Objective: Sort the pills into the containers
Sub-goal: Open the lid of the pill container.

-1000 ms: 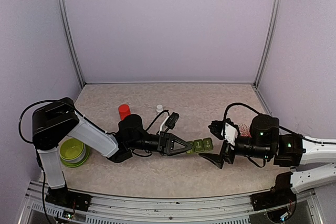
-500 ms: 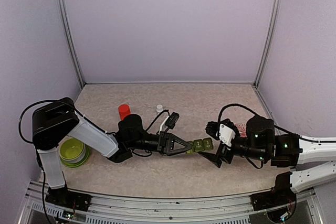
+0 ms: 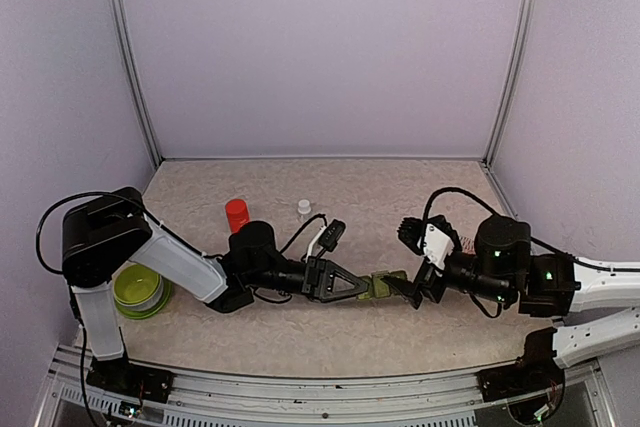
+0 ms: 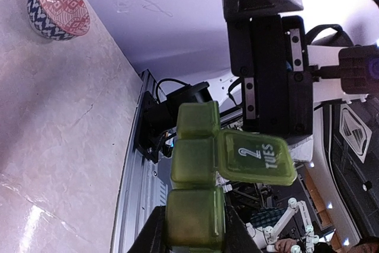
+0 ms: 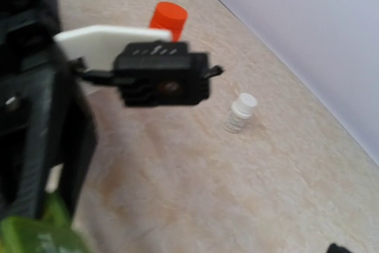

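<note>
At the near left corner of the table (image 3: 300,337) sits a lime-green bowl (image 3: 138,289). A little further in and right of the middle, the left gripper (image 3: 368,287) is clamped tight on one end compartment of the containers (image 3: 388,284). The strip points at the right gripper (image 3: 408,265), whose fingers stand spread wide and hold nothing, just beside the strip's far end. The middle lid (image 4: 257,157) is swung open. Farther back, left of centre, a red bottle (image 3: 237,214) and a small white bottle (image 3: 304,208) stand apart, with bare surface running behind them to the back edge. A patterned bowl (image 4: 58,5) rests on the right half.
</note>
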`<state>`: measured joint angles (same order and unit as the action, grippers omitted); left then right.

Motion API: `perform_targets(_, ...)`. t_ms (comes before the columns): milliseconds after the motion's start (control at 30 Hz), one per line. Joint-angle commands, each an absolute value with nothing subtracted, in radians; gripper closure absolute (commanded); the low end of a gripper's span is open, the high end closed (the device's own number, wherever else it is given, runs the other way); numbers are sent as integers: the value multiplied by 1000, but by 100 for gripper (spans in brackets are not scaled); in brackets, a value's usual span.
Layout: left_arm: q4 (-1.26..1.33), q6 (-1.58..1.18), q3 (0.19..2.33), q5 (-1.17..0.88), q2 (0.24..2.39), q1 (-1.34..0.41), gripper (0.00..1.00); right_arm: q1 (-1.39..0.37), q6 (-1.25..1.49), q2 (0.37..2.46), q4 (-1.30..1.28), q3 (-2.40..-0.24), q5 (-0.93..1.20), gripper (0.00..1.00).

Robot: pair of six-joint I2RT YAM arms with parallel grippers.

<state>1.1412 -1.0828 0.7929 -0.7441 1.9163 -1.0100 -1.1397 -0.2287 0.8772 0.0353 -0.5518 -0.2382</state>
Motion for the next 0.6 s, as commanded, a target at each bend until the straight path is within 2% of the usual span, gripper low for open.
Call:
perform_targets(0, 1092, -1026, 825, -742, 1921, -1023, 100, -1149, -234, 920, 73, -606, -322, 0)
perform_targets(267, 1035, -987, 830, -732, 1905, -1029, 100, -1149, -242, 945, 48, -645, -363, 0)
perform_targets(567, 875, -863, 854, -715, 1855, -1034, 100, -1149, -251, 1005, -106, -702, -346, 0)
